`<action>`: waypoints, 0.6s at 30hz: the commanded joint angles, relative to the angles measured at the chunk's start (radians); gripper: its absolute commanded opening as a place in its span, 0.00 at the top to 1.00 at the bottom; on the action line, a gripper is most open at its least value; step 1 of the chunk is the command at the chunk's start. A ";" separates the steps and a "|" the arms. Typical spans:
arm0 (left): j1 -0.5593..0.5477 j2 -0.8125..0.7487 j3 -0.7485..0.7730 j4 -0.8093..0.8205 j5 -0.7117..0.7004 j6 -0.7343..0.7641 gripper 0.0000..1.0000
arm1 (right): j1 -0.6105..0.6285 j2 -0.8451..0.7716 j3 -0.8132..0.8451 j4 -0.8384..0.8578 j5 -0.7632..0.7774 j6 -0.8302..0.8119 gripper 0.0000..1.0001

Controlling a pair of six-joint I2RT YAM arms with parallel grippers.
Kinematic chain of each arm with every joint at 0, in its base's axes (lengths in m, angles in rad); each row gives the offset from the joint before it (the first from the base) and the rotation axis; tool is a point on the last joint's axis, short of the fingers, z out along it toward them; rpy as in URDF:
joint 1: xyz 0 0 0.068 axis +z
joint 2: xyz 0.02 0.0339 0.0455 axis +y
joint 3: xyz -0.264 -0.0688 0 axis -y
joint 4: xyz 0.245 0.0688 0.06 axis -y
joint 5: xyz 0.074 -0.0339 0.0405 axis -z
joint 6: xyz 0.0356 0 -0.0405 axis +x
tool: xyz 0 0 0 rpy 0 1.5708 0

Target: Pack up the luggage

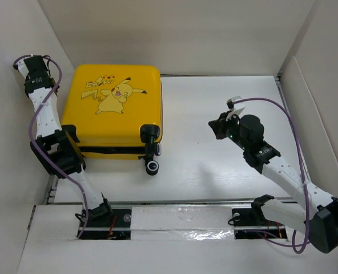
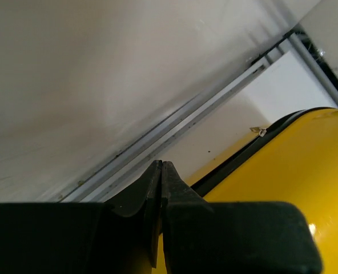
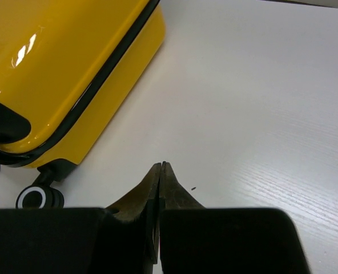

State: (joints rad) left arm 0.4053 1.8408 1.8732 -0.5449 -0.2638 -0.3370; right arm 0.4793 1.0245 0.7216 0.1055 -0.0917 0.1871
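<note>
The luggage (image 1: 117,114) is a yellow hard-shell suitcase with a Pikachu print. It lies flat and closed on the left of the table, with its black wheels (image 1: 152,166) toward the near side. My left gripper (image 2: 161,162) is shut and empty. In the top view it sits by the left wall, beside the suitcase's far-left corner (image 1: 32,68); its wrist view shows the suitcase's (image 2: 306,171) black zipper band. My right gripper (image 1: 219,127) is shut and empty, above the bare table to the right of the suitcase. Its wrist view (image 3: 160,164) shows the suitcase (image 3: 55,57) and a wheel (image 3: 35,197).
The white table (image 1: 214,103) is boxed in by white walls on the left, back and right. A metal rail (image 2: 174,123) runs along the left wall's foot. A raised white ledge (image 1: 180,217) crosses the near edge between the arm bases.
</note>
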 commanded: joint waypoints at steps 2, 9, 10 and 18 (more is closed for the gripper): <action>-0.017 0.061 0.058 -0.013 0.011 0.038 1.00 | 0.016 0.000 0.050 0.028 0.036 -0.023 1.00; -0.039 0.115 -0.141 0.088 0.066 0.029 1.00 | 0.025 0.032 0.055 0.031 0.058 -0.024 1.00; -0.039 0.117 -0.173 0.114 0.093 0.026 1.00 | 0.025 0.039 0.056 0.026 0.066 -0.025 1.00; -0.095 -0.023 -0.601 0.334 0.222 -0.121 1.00 | 0.002 -0.017 0.049 -0.036 0.283 0.006 1.00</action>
State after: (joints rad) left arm 0.3946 1.9099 1.4277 -0.1719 -0.2142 -0.3954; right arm 0.4911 1.0473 0.7269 0.0753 0.0662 0.1837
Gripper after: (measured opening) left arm 0.003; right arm 0.010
